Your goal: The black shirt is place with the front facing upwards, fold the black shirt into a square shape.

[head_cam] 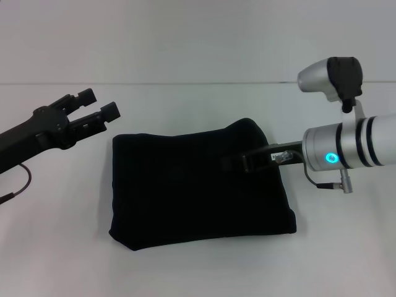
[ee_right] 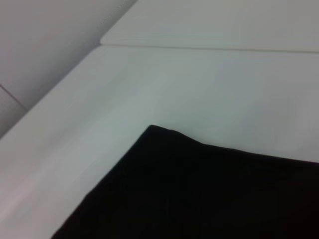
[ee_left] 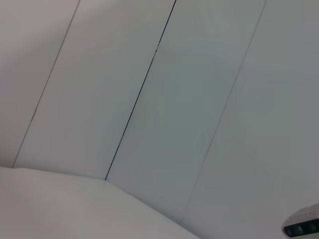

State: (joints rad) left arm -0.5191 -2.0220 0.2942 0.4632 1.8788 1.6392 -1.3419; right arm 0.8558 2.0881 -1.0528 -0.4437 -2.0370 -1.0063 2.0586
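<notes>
**Black shirt folded to a near-square; right gripper low over its right side**

The black shirt (head_cam: 201, 182) lies on the white table (head_cam: 185, 105) as a compact, roughly square bundle, no lettering showing. The right gripper (head_cam: 238, 163) reaches over the shirt's right portion, just inside its right edge; whether its fingers are parted or closed cannot be told. The left gripper (head_cam: 99, 104) hangs beyond the shirt's far left corner, fingers apart, holding nothing. Judgement: the cloth is light, limp and stacked in layers; take it at a corner or edge, pinching all layers, or they slide apart
</notes>
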